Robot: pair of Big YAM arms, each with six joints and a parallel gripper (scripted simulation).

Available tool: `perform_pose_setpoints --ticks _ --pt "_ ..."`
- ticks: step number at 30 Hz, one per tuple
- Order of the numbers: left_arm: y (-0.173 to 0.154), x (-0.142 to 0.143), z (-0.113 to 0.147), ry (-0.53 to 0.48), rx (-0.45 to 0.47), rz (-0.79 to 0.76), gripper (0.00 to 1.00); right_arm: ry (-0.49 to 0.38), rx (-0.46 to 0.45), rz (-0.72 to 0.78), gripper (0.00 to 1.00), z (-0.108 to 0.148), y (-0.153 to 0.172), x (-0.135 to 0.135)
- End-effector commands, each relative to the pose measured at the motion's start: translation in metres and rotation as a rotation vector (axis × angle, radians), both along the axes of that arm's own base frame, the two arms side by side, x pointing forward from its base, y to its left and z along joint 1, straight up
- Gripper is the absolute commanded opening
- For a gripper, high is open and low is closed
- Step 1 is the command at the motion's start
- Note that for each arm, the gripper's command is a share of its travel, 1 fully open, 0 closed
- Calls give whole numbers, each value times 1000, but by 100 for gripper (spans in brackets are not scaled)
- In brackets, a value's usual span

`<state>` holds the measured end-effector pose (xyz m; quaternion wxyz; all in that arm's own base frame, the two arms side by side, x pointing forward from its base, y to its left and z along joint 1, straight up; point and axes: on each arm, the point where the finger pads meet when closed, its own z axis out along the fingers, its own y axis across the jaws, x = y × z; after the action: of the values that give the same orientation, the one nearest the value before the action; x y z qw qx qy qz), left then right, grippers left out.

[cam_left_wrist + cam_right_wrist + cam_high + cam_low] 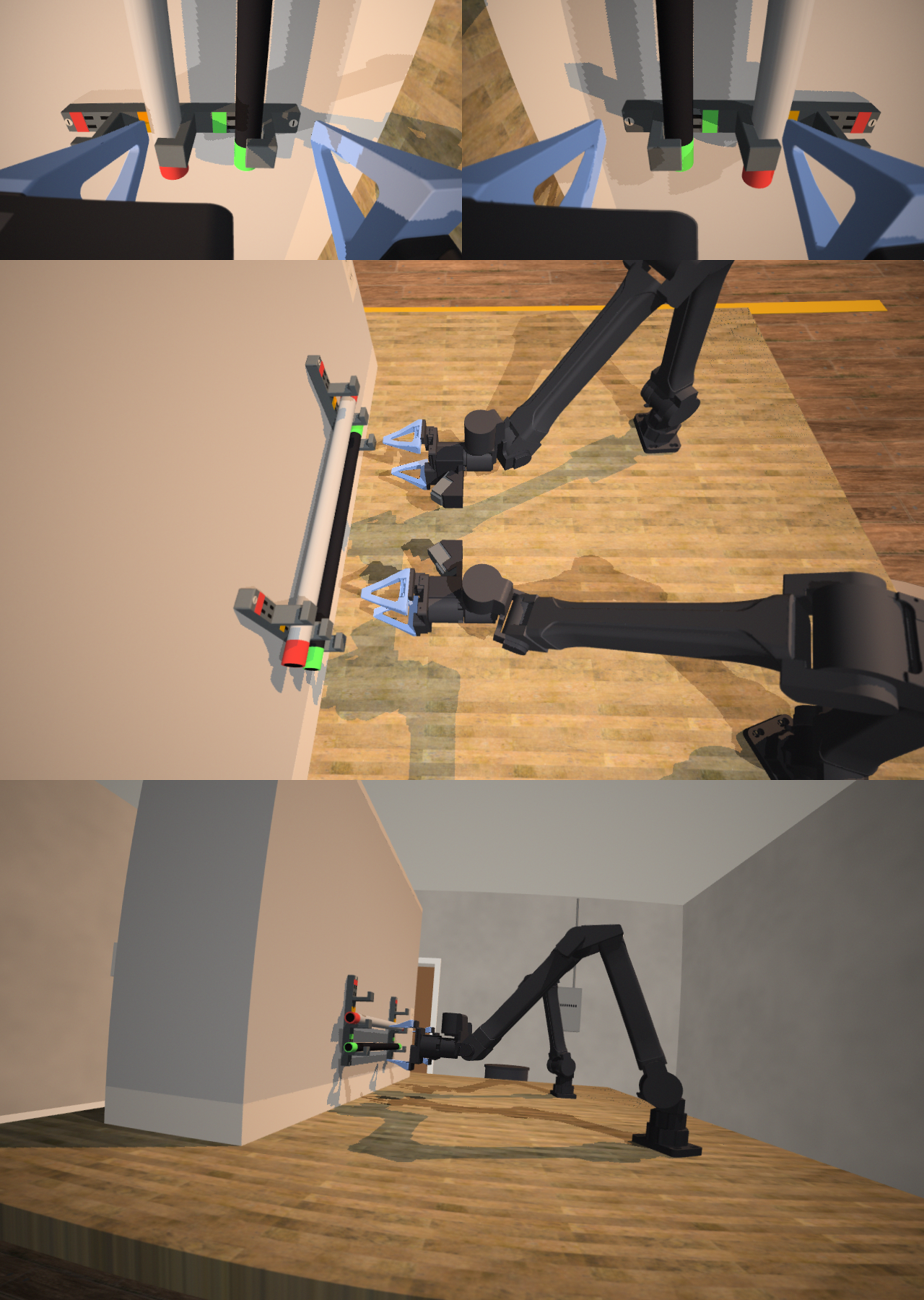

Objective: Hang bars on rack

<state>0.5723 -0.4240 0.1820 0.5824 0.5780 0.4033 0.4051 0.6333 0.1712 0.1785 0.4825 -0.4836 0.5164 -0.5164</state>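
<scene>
Ahead of both your grippers stands the rack (pixel 316 376) (pixel 351 988) (pixel 203 123) (pixel 727 120), its top pair of arms bare. On its middle pair, in front of the grippers toward the upper fingers, lies the white bar (pixel 328 499) (pixel 377 1021) (pixel 159 72) (pixel 781 68); the slimmer black bar (pixel 340 518) (pixel 380 1046) (pixel 253 65) (pixel 676 65) lies below it, toward the lower fingers. Expect the white bar to be stiff, smooth and fairly weighty, apt to roll or tip if one side leads; take it inboard of both rack arms, well spread, and lift level. Your left gripper (pixel 368 602) (pixel 390 1043) (pixel 229 130) and right gripper (pixel 388 455) (pixel 694 129) are spread wide, touching and holding nothing. Beyond them, the white bar's red ends (pixel 295 652) (pixel 351 1017) (pixel 174 172) (pixel 758 178) sit by orange labels (pixel 144 120) (pixel 793 115), so it should go up to the red labels (pixel 261 602) (pixel 355 982) (pixel 79 122) (pixel 860 122); the black bar already matches its green labels (pixel 219 122) (pixel 710 121), so leave it undisturbed.
</scene>
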Motion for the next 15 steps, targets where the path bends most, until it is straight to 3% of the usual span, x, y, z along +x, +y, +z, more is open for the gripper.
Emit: perform_pose_setpoints --ticks 1,15 --pt "-3 16 19 -32 -35 10 100 -64 33 -7 100 40 -1 16" --pt "-3 16 27 -28 -33 10 100 -66 34 -7 100 50 -1 15"
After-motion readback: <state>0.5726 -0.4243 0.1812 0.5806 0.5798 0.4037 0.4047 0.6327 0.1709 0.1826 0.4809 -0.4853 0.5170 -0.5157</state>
